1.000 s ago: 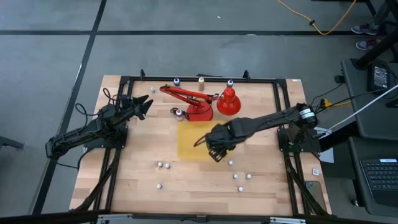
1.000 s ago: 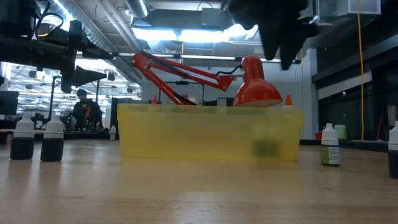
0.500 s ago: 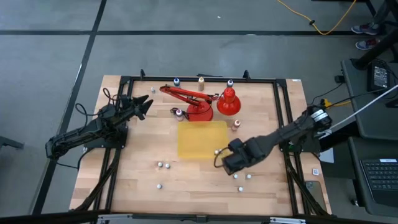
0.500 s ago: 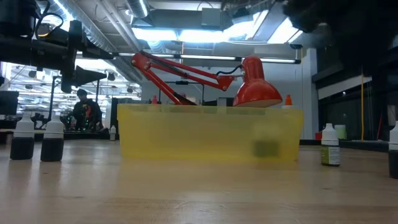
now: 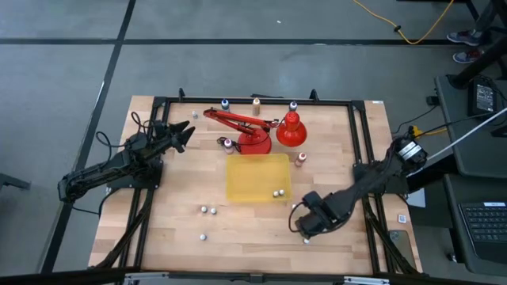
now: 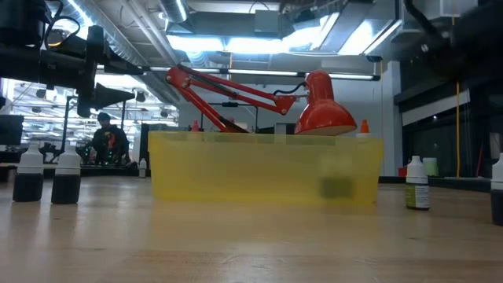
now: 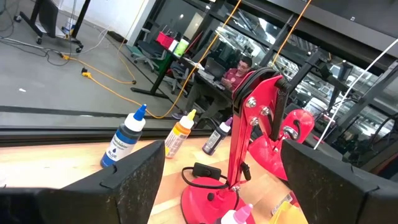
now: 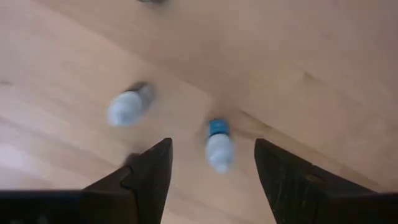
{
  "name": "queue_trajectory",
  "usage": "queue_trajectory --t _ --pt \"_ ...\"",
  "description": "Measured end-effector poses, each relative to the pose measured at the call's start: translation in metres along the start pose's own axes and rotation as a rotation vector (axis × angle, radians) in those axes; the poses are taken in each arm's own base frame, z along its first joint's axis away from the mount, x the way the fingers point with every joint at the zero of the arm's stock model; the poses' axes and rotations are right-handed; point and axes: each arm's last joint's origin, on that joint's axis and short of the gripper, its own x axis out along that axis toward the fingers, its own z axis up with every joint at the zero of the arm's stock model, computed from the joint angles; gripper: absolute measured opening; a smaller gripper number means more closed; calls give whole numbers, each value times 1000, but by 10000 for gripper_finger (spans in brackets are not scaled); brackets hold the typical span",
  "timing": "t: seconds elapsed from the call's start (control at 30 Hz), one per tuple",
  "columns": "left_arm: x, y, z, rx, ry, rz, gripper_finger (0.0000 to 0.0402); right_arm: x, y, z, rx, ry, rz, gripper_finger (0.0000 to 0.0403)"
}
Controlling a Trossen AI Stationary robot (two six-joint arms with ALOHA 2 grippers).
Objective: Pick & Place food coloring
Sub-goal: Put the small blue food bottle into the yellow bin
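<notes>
Right gripper [image 5: 305, 225] hovering low over front-right part of pale wooden table [image 5: 174, 229], fingers [image 8: 146, 177] spread, grasping nothing; tiny pale white-capped food coloring bottle [image 8: 217, 147] standing on wood between them, second tiny pale bottle [image 8: 129, 106] standing just beside. Two small bottles [image 5: 277, 192] sitting inside translucent yellow plastic tray [image 5: 253, 176]. Left gripper [image 5: 184, 134] waiting at table's back-left, fingers spread, empty

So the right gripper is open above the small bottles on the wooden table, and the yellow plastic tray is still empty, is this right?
Not quite. The yellow plastic tray is not empty: the high view shows a small bottle inside it. The rest holds: the right gripper is open above small bottles on the wooden table.
</notes>
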Motion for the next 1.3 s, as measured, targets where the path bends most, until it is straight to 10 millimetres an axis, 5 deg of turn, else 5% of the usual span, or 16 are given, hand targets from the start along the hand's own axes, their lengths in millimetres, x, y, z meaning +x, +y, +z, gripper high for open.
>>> queue_trajectory --t 0.33,0.67,1.3 --pt "0 0 0 0 0 0 312 25 -16 -9 0 -8 -20 228" --pt "0 0 0 0 0 0 313 27 -15 -11 -36 -12 3 220" --pt "0 0 0 0 0 0 311 18 -11 -12 -117 -11 -13 69"
